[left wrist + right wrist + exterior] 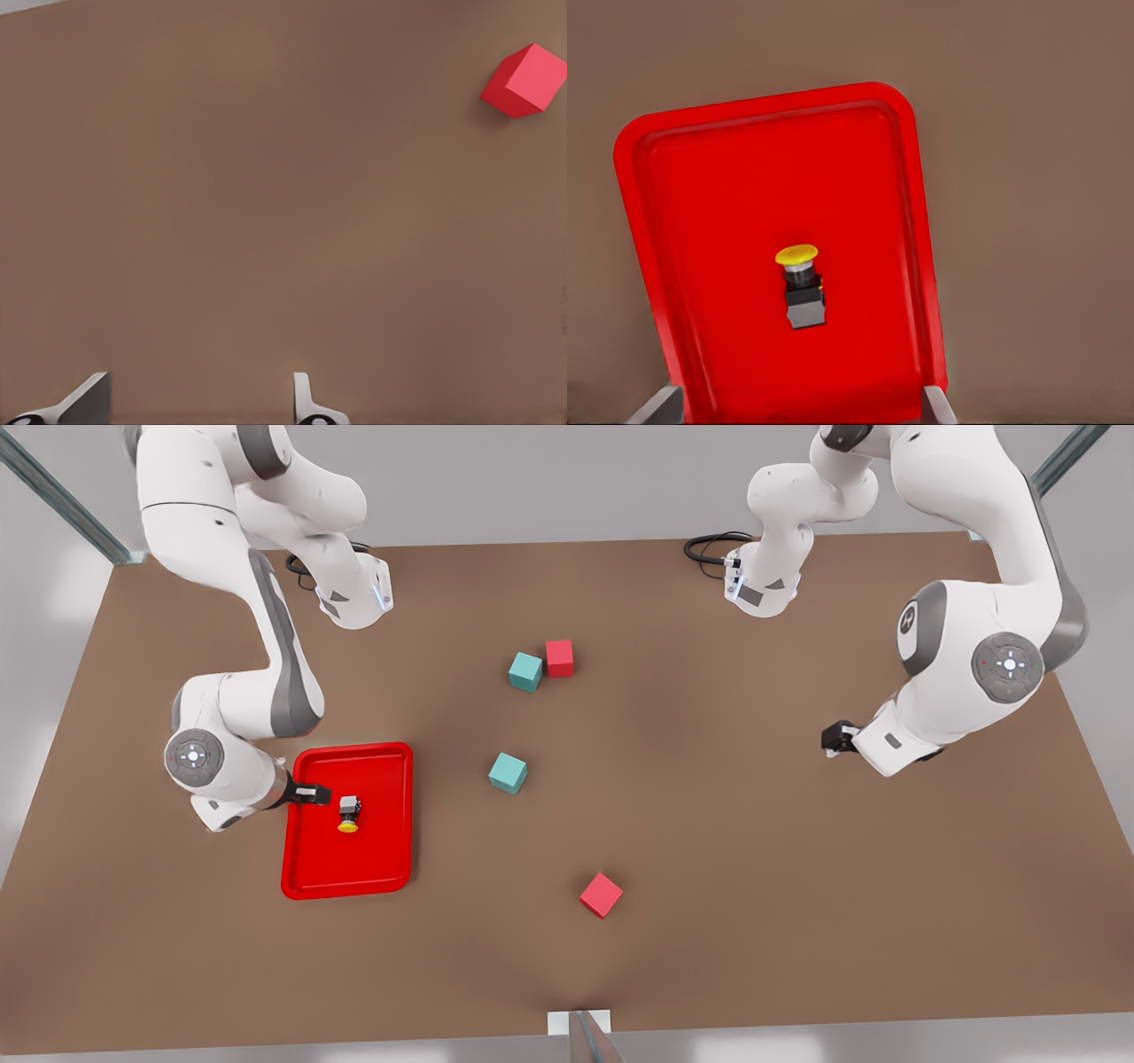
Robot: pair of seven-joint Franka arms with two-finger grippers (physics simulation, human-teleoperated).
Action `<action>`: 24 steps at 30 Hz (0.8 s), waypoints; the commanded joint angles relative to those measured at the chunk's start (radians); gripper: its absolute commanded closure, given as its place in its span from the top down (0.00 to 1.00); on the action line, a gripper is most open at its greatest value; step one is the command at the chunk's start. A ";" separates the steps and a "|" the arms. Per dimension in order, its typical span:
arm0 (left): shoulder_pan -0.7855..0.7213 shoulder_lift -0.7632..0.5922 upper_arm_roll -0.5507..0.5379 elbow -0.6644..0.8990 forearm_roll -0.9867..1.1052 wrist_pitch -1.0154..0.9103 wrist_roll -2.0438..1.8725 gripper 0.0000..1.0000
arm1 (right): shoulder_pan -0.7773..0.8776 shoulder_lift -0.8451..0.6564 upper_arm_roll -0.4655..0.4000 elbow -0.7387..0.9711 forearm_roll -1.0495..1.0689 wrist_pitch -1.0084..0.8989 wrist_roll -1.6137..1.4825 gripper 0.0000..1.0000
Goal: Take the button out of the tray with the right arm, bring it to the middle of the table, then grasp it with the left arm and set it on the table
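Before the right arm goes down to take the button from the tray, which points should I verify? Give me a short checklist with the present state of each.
1. The button lies inside the tray, on its side, nothing touching it: ok.
2. Right gripper is over the tray, beside the button: ok.
3. Right gripper fingers are apart, wider than the button: ok.
4. Fingers centred on the button: cannot tell; in the front view the gripper sits off to one side.
5. Left gripper waits open over bare table, holding nothing: ok.
6. Middle of the table: a teal cube stands close by: not ok.
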 commanded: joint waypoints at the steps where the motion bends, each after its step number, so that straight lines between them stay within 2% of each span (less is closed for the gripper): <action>1: 0.000 0.009 0.000 -0.002 -0.001 -0.007 -0.004 1.00 | -0.002 -0.014 0.006 -0.086 0.000 0.165 0.028 1.00; 5: 0.000 0.026 0.000 -0.008 0.001 0.015 -0.004 1.00 | -0.004 0.009 0.014 -0.198 0.001 0.371 -0.104 1.00; 11: 0.000 0.081 0.000 -0.005 0.003 0.068 -0.004 1.00 | -0.045 0.144 0.014 -0.189 0.010 0.605 -0.319 1.00; 20: 0.000 0.092 0.002 -0.007 0.004 0.082 -0.005 1.00 | -0.042 0.182 0.043 -0.244 0.021 0.632 -0.354 1.00; 23: 0.000 0.092 0.002 -0.005 0.004 0.082 -0.005 1.00 | -0.045 0.184 0.035 -0.295 0.020 0.684 -0.354 0.99; 24: 0.000 0.092 0.002 -0.005 0.004 0.082 -0.005 1.00 | -0.045 0.185 0.034 -0.301 0.020 0.687 -0.352 0.94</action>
